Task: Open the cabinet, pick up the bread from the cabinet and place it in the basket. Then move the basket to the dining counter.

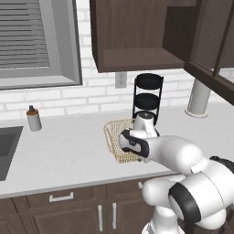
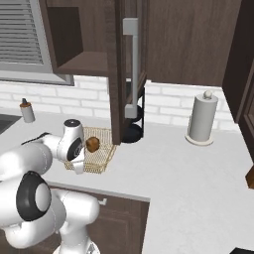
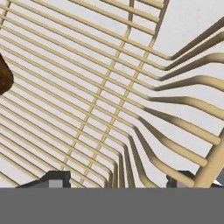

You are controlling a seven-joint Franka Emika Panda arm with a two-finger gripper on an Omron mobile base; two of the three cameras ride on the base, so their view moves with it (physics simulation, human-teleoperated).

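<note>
The bread (image 2: 93, 144) already sits in the basket (image 2: 101, 155), on the mesh floor toward the basket's back side, so the step in hand looks like taking hold of the basket to carry it off to the dining counter. The cabinet (image 2: 117, 69) hangs above the basket with its door swung open.

Your gripper (image 3: 118, 180) is low over the basket, near the corner closest to the robot. In the hand view the two fingertips (image 3: 54, 179) stand apart with bare mesh and the rising corner wires between them, so the jaws are released and grasp nothing.

To do this well, set one fingertip inside the basket wall and one outside, so the rim or a thick wall wire lies between them. The thin floor wires are likely a poor hold; choose the thicker rim. Keep clear of the bread, which lies at the far left edge of the hand view, well away from the fingertips.

Once you clamp, lift straight up from the worktop (image 1: 64, 151) before moving sideways. The black rack (image 1: 147, 97) stands just behind the basket and the open door edge hangs above it, so a tilted or swinging lift could knock either, or roll the bread out.
</note>
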